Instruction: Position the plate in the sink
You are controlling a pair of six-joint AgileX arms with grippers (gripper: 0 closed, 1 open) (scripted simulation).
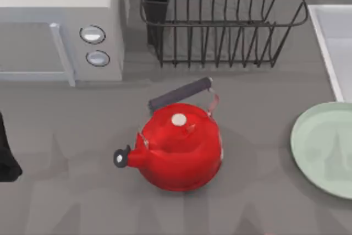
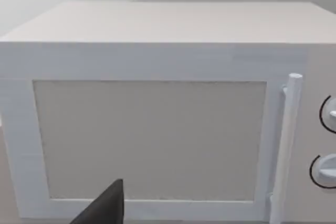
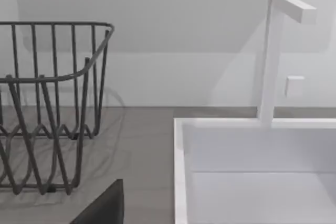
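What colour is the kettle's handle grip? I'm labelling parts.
Dark grey, on the red kettle; its handle grip shows best in the top view.

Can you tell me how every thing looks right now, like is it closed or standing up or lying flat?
plate: lying flat on the counter, outside the sink
sink: nothing seen inside
red kettle: upright, lid on
microwave: door closed
dish rack: upright, nothing seen in it
left arm: at the table's left edge

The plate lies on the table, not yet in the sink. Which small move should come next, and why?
Probably bring the right arm down over the plate. It lies flat at the table's right side, in front of the sink, with nothing holding it.
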